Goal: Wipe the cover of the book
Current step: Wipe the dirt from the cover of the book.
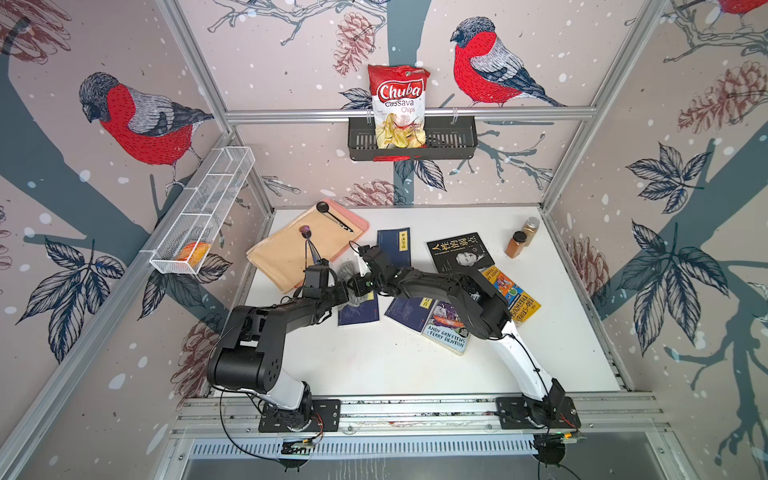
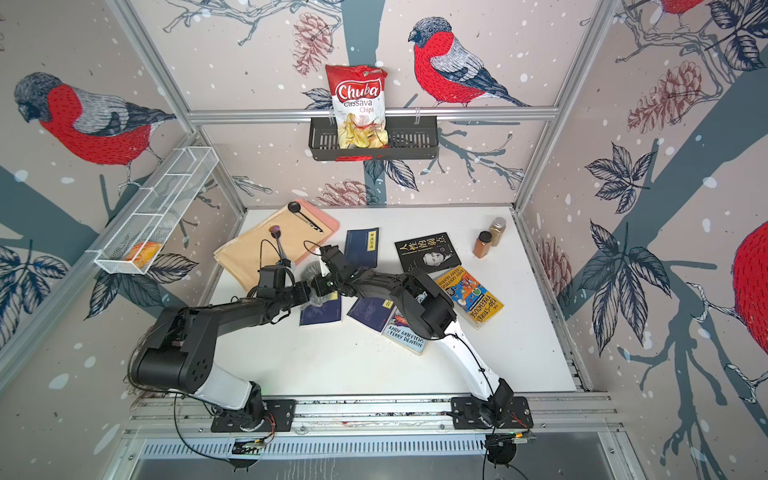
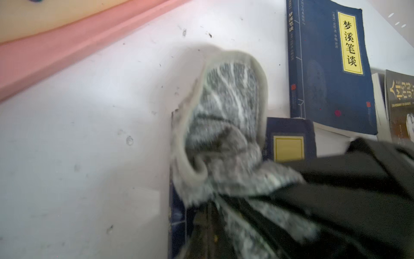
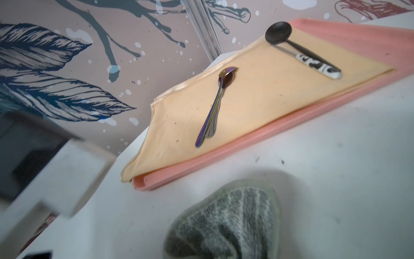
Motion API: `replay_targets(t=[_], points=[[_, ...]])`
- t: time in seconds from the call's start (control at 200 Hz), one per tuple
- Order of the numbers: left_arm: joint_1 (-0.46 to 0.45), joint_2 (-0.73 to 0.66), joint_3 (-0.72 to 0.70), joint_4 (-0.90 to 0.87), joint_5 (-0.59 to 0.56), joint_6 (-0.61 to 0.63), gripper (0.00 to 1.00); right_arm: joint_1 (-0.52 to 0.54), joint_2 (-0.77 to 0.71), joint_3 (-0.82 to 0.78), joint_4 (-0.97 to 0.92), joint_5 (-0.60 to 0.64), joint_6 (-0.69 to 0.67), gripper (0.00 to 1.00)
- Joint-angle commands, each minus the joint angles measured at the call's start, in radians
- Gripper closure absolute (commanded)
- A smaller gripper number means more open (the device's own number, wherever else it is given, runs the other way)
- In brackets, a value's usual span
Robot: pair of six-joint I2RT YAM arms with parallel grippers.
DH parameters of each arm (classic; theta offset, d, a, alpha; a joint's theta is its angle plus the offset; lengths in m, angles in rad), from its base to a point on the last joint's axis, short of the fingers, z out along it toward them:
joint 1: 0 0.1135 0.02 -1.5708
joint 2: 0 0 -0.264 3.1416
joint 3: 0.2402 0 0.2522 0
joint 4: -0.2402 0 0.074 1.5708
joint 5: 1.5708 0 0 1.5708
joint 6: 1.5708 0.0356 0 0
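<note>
**Bird-papered booth: grey cloth down on the dark blue book**

White worktop (image 1: pixel 374 365), walled in by bird-and-pinecone wallpaper, carries a scatter of books. The dark blue book (image 1: pixel 360 315) to be wiped lies flat near the middle of the worktop, a little toward its left edge. Its near half shows in both top views. Its far half is hidden under the grey cloth (image 3: pixel 226 125) and the two wrists.

The right gripper is clamped on the cloth, and the bunched fabric spills past the book's far edge onto bare worktop. The left gripper is closed, just beside the cloth at the book. Whether it pinches anything I cannot tell, as its wrist view is blurred there.

A second blue book (image 1: pixel 395 245) with a yellow title label lies just beyond, toward the rear edge, and a black book (image 1: pixel 459 251) lies to its right. A yellow paperback (image 1: pixel 515 299) sits farther toward the right edge.

At the rear left corner a pink tray (image 1: pixel 361 226) holds a folded beige napkin (image 1: pixel 291 253). On the napkin lie a black spoon (image 1: pixel 332 214) and an iridescent spoon (image 4: pixel 212 107). Two spice jars (image 1: pixel 517 243) stand upright near the rear right corner. On the rear wall a chip bag (image 1: pixel 399 104) stands in a black basket (image 1: pixel 449 139).
</note>
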Motion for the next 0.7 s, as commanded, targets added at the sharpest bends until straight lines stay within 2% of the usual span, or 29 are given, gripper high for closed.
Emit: replay_targets(t=[0.0,0.135,0.295,0.43,0.69], points=[[0.006,0.005,-0.006,-0.071,-0.011,0.001,1.0,0.006,-0.07,-0.152,-0.112,0.031,-0.005,1.0],[0.007,0.01,-0.005,-0.072,-0.01,0.002,1.0,0.017,-0.16,-0.286,-0.087,0.043,-0.016,1.0],[0.007,0.006,-0.007,-0.071,-0.013,0.003,1.0,0.015,-0.178,-0.326,-0.084,0.049,-0.029,1.0],[0.008,-0.007,-0.013,-0.069,-0.013,0.001,1.0,-0.022,-0.118,-0.25,-0.086,0.057,-0.016,1.0],[0.007,-0.023,-0.024,-0.071,-0.014,0.0,1.0,-0.07,0.0,0.007,-0.148,0.086,0.001,1.0]])
